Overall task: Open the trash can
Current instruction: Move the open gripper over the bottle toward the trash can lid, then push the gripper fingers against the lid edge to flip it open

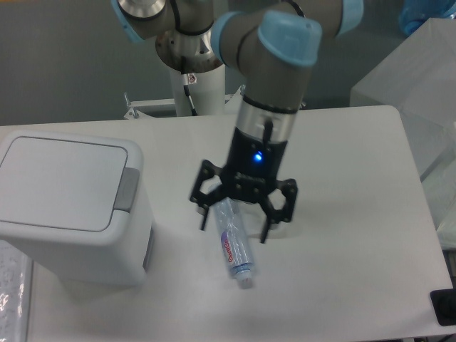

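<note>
Clear plastic catches the light nearest the camera, where a bottle [234, 244] lies on the white table [356, 185] with its cap end toward the front edge and its far end just under the fingers [204, 214]. Above it the gripper [236, 228] hangs with its fingers spread wide, grasping nothing. Well off to the side of them, the white trash can [71, 206] stands with its flat lid [58, 182] down, its grey tab [127, 189] on the edge facing the fingers.

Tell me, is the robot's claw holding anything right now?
No. The gripper is open, its jaws spread wide above the bottle, gripping nothing. The trash can is untouched, lid shut.
</note>
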